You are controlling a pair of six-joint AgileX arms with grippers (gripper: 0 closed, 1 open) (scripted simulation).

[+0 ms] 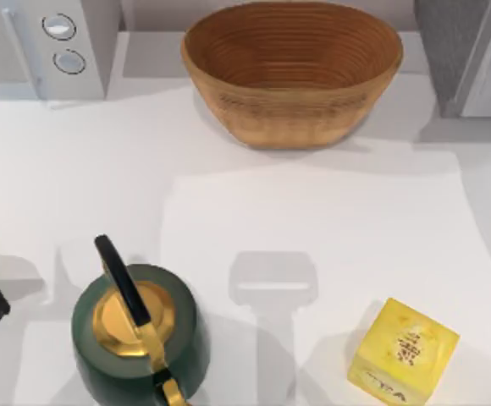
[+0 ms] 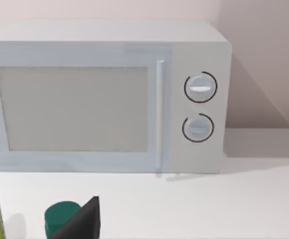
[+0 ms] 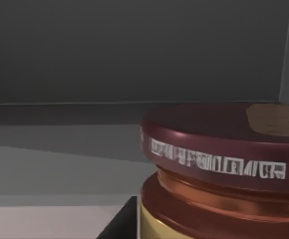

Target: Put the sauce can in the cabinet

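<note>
The maroon-lidded, yellow-labelled sauce can (image 3: pixel 224 169) sits close before the dull grey cabinet's (image 1: pixel 466 51) dark interior in the right wrist view; neither gripper's state can be told.

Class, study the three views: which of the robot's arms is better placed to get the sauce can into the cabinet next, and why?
Right, most likely. Its wrist view has the sauce can up close before the cabinet's dark grey interior. The left wrist view faces the microwave instead.

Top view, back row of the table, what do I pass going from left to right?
Microwave → basket → cabinet.
</note>
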